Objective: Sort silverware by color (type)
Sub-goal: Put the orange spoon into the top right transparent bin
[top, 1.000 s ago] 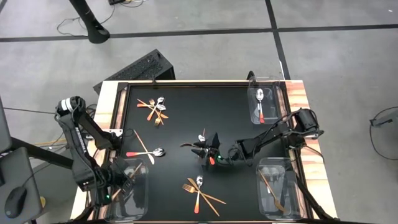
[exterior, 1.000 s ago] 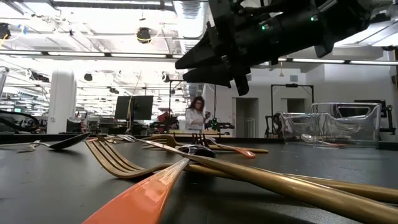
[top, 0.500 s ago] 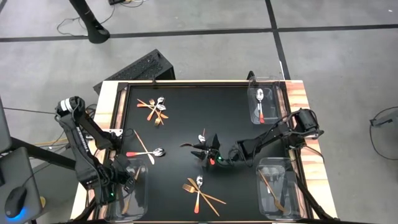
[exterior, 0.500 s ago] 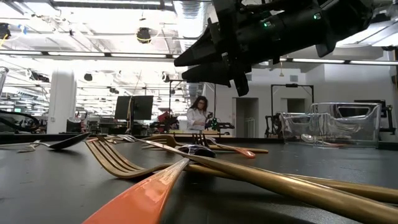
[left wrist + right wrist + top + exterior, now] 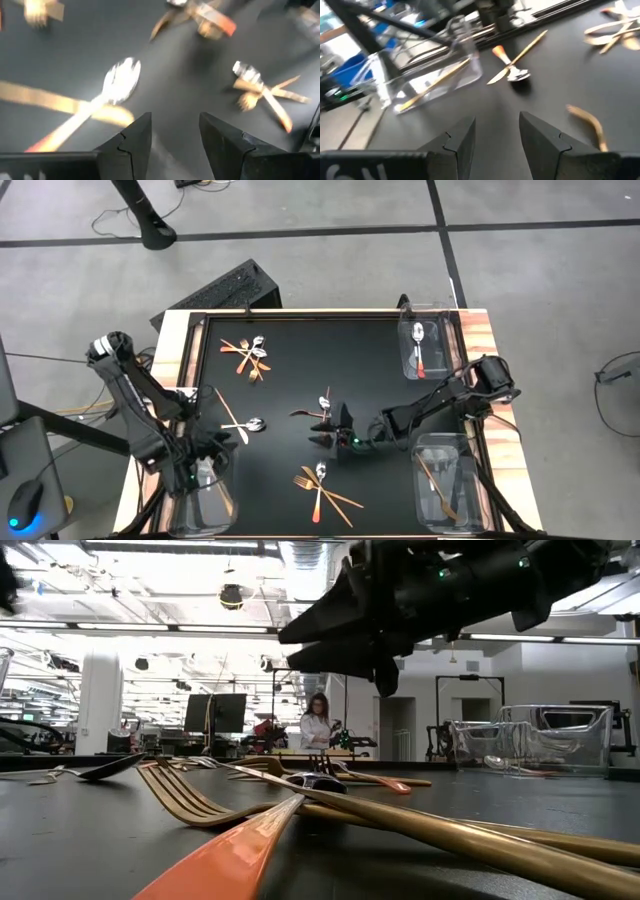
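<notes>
Black-topped table (image 5: 380, 360): scattered silverware (image 5: 318, 486) in clusters, clear bins (image 5: 425, 345) at corners.

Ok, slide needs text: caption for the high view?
Both end effectors over the black table, scattered silverware between corner bins.

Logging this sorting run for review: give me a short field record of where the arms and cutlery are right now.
left pincer: open, empty, over near-left clear bin
right pincer: open, empty, above centre cutlery pile
far-right bin: holds red-handled spoon
near-right bin: holds gold pieces
loose piles: far-left, near-centre
</notes>
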